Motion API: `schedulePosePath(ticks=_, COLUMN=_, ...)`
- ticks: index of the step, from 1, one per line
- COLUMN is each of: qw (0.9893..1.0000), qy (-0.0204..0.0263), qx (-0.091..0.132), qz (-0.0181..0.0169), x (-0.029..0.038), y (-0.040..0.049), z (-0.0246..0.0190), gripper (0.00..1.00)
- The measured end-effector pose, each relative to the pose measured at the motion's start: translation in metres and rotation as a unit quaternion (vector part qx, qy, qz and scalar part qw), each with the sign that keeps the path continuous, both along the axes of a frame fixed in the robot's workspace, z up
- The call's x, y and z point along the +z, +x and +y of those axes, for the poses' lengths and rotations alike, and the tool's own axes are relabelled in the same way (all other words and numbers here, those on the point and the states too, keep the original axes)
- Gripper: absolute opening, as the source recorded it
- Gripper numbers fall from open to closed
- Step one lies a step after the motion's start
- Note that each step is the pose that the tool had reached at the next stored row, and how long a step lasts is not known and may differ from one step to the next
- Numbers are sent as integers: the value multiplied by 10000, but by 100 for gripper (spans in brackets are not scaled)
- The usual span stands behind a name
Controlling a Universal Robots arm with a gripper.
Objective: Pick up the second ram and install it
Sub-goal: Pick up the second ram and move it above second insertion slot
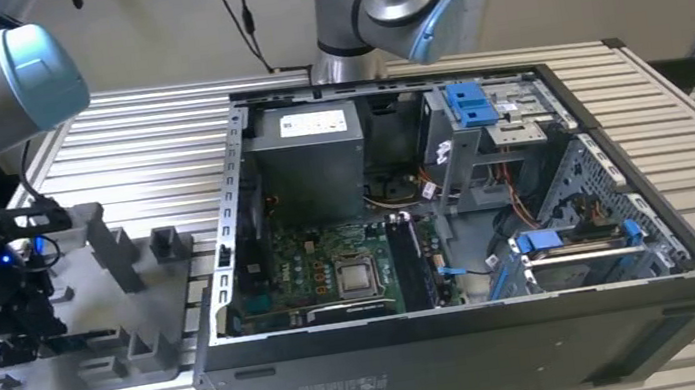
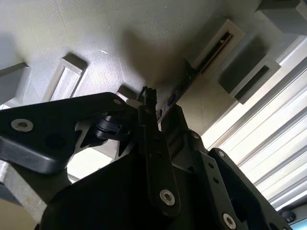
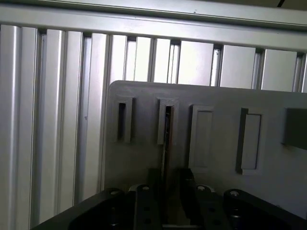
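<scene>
Your gripper (image 2: 152, 103) hangs low over the grey tray (image 1: 171, 299), at the tray's edge on the exterior view's left, well apart from the open computer case (image 1: 478, 369). The memory stick (image 3: 166, 136) stands on edge in a narrow slot near one edge of the tray, the second slot from a rounded corner. In both wrist views the stick runs from that slot straight in under the gripper. You cannot tell whether the gripper is clamped on the stick or just around it. The tray lies on a slatted metal table (image 1: 138, 132).
</scene>
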State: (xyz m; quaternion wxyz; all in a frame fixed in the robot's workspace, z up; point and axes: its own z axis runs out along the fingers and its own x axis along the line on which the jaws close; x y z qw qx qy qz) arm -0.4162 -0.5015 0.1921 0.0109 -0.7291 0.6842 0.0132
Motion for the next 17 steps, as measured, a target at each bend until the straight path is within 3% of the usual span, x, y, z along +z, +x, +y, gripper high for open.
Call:
schedulePosePath(ticks=7, qw=10000, qy=0, qx=0, qz=0, x=0, y=0, z=0, gripper=33)
schedulePosePath(ticks=9, qw=10000, qy=0, qx=0, qz=0, x=0, y=0, z=1, gripper=24)
schedulePosePath(ticks=14, qw=10000, qy=0, qx=0, qz=0, x=0, y=0, z=1, gripper=24)
schedulePosePath(ticks=17, qw=10000, qy=0, qx=0, qz=0, x=0, y=0, z=1, gripper=15)
